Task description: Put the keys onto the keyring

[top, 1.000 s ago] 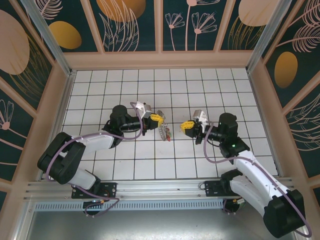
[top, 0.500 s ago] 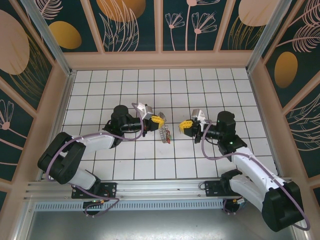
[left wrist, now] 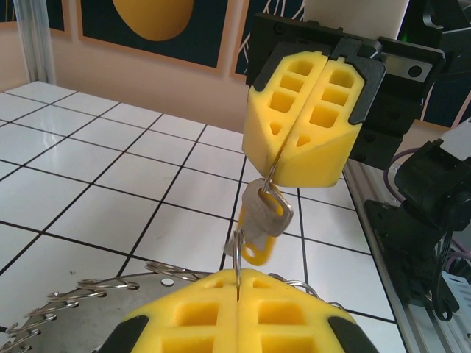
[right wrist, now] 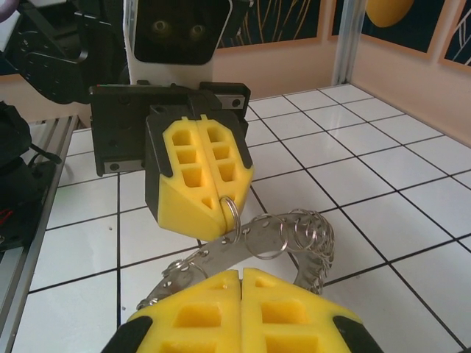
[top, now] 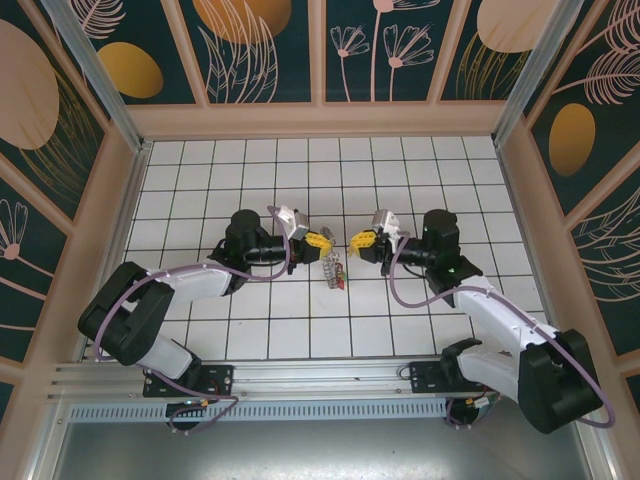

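**Q:** At the left of the overhead view, what state is the left end effector (top: 318, 238) in?

**A:** Narrow. Its yellow pads (left wrist: 191, 323) are pressed flat together, and a thin wire ring of the keyring (left wrist: 81, 294) runs into their seam. In the right wrist view that ring sits at the pad tips, linked to the hoop's fringed rim. The left end effector therefore holds the keyring by one fringe ring.

**Q:** Where does the keyring lie?

**A:** Seen from overhead, it is at 6 o'clock from the gap between the two end effectors, over the white tiled counter (top: 300, 170). It cannot be told whether it rests on the tiles or hangs. A red key (top: 341, 284) shows at its 6 o'clock end.

**Q:** What is at the centre of the left wrist view?

**A:** A yellow-ended key (left wrist: 261, 224) with a silvery body hangs between the two end effectors, clear of the counter. The wire rising from the left pads meets its 9 o'clock side.

**Q:** And to the right?

**A:** The right end effector (top: 362, 240) is at 3 o'clock of the left one and faces it, with the tips near each other but apart. Its pads are also closed tight. A small wire loop (left wrist: 271, 173) projects from their seam at the tip. The yellow-ended key hangs from that loop, at its 6 o'clock.
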### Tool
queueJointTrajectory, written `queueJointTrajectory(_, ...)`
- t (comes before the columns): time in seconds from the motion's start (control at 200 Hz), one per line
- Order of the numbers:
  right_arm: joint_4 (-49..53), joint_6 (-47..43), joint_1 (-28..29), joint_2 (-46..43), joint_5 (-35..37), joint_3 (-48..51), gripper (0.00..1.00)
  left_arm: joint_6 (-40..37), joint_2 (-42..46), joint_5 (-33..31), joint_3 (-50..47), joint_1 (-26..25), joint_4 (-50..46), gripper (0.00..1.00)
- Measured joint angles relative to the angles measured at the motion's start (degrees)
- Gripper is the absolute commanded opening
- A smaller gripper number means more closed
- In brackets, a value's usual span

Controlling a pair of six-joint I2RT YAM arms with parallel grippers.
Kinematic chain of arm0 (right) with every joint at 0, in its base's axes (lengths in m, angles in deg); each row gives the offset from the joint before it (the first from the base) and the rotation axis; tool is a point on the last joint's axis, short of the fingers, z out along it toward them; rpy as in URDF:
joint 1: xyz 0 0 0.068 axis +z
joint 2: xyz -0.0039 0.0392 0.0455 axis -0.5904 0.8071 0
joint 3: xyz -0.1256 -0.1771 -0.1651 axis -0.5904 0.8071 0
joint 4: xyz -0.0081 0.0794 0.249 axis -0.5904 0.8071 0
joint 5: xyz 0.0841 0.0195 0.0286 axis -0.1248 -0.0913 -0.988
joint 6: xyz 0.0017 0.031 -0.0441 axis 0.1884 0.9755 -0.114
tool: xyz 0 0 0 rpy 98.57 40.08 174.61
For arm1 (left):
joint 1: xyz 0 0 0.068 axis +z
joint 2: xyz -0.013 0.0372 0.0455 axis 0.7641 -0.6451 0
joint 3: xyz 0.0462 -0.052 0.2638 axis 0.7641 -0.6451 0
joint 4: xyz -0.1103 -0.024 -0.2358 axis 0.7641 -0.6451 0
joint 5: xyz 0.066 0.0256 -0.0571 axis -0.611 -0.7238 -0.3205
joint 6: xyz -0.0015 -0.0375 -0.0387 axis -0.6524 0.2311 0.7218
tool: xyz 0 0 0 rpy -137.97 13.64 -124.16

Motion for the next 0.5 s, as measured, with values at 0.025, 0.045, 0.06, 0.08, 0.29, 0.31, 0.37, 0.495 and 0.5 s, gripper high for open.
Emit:
queueJointTrajectory(0.025,0.00,-0.11,0.20,0.31,0.00,-0.24,0.00,0.00,0.00,-0.02,0.00,0.00,0.00,0.00)
queueJointTrajectory(0.045,0.00,-0.24,0.35,0.52,0.00,-0.46,0.00,0.00,0.00,0.00,0.02,0.00,0.00,0.00)
queueJointTrajectory(0.06,0.02,-0.42,0.46,0.70,-0.02,-0.59,0.00,0.00,0.00,0.00,0.02,0.00,0.00,0.00)
queueJointTrajectory(0.08,0.02,-0.55,0.61,0.85,-0.02,-0.76,0.00,0.00,0.00,0.00,0.02,0.00,0.00,0.00)
queueJointTrajectory(0.29,0.07,-2.47,2.97,3.82,-0.04,-3.74,0.00,0.00,-0.46,0.00,0.24,0.00,-0.02,0.00)
queueJointTrajectory(0.31,0.07,-2.58,3.21,4.17,0.00,-4.04,0.00,-0.02,-0.55,0.02,0.33,0.00,-0.04,0.00)
queueJointTrajectory(0.37,0.07,-2.89,3.72,5.20,0.02,-4.72,0.00,0.00,-0.72,0.00,0.46,0.00,-0.31,0.00)
queueJointTrajectory(0.495,0.02,-2.75,4.70,6.62,0.55,-5.40,0.00,0.00,-0.81,0.00,0.63,0.00,-0.42,0.00)
queueJointTrajectory(0.5,0.02,-2.75,4.72,6.64,0.57,-5.40,0.00,0.00,-0.83,0.00,0.66,0.00,-0.42,0.00)
